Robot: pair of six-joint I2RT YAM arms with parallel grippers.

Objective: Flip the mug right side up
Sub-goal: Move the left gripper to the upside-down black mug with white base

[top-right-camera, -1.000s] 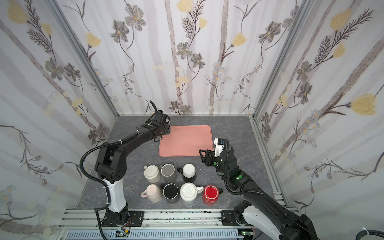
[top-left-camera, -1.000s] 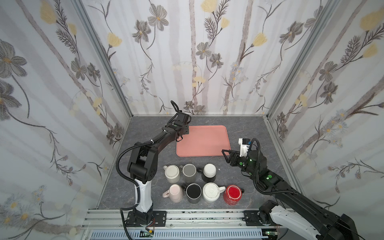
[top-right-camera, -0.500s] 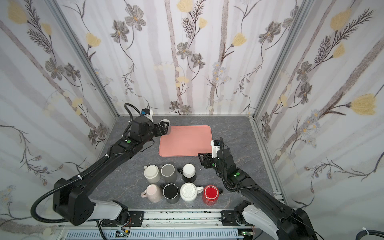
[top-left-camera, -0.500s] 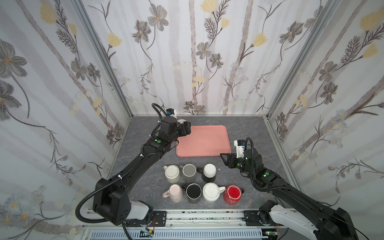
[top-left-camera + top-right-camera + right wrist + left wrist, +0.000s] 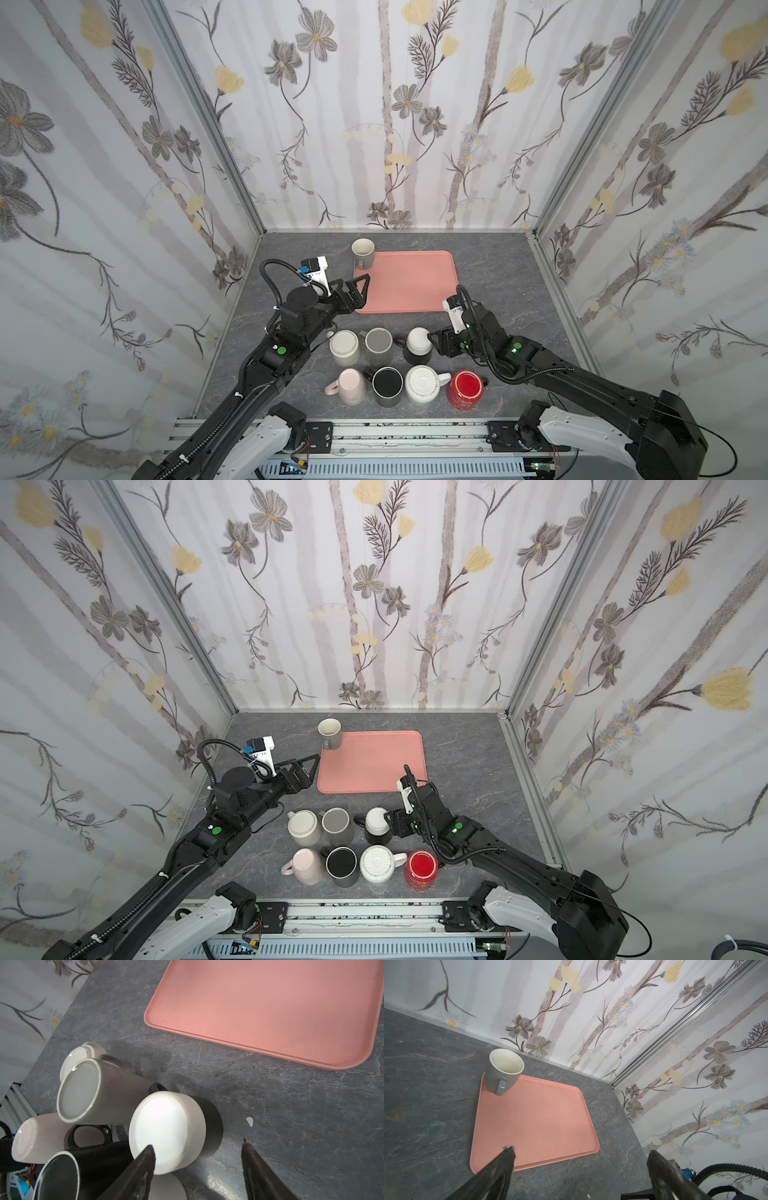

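Since a second ago, left gripper (image 5: pixel 351 284) has backed off from the tray's far corner toward the table's left side, and its dark, wedge-shaped fingers (image 5: pixel 506 1159) now stand wide apart with nothing between them. Grey mug (image 5: pixel 363 253), which that gripper covered earlier, is now exposed and upright: smooth matte stoneware, tapering slightly to the foot, cream glazed inside, loop handle facing the robot. It sits on the far-left corner of the salmon-pink tray (image 5: pixel 411 282), a flat rounded rectangle with a low raised lip, otherwise bare. Right gripper (image 5: pixel 198 1144) has shifted in toward the front cluster; jaws apart, one finger overlapping the white base of the two-tone mug (image 5: pixel 166 1130) in the right wrist view, contact not determinable. That mug is inverted: glossy white disc base with a rim, dark band below. Beside it in the back row, also base-up, stand a grey tall mug (image 5: pixel 379 345) and a cream mug (image 5: pixel 345 347). Front row: pink mug (image 5: pixel 351 385), black mug (image 5: pixel 387 384), white mug (image 5: pixel 423 384) with a ribbed base, and red mug (image 5: pixel 465 388). All rest on the grey table (image 5: pixel 490 266), veined like marble.
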